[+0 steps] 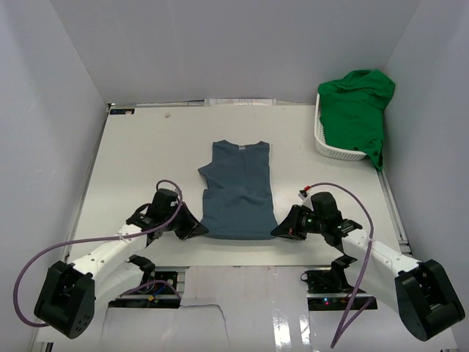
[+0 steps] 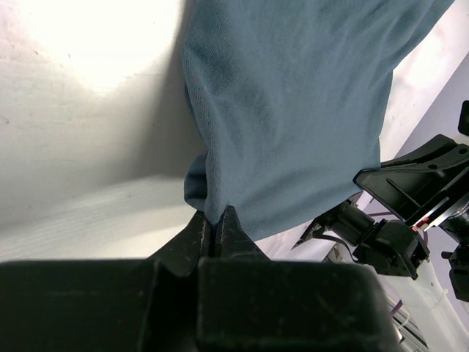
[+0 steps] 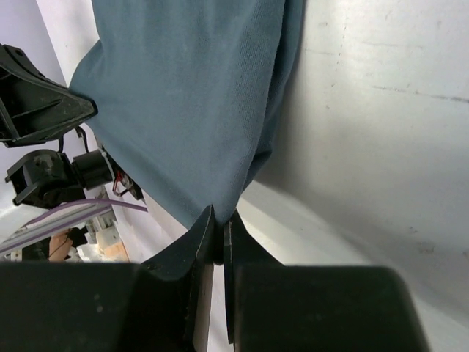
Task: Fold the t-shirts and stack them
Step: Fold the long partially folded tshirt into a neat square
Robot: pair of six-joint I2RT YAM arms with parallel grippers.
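Observation:
The slate-blue t-shirt lies mid-table with its near hem lifted, a sleeve end sticking out on its left side and its neck towards the far side. My left gripper is shut on the shirt's near left bottom corner, seen in the left wrist view with the cloth pinched between the fingers. My right gripper is shut on the near right bottom corner, seen in the right wrist view with the cloth. The green t-shirt is heaped in the basket at the far right.
The white lattice basket stands at the far right by the wall. White walls close in the table on three sides. The arm bases and purple cables sit at the near edge.

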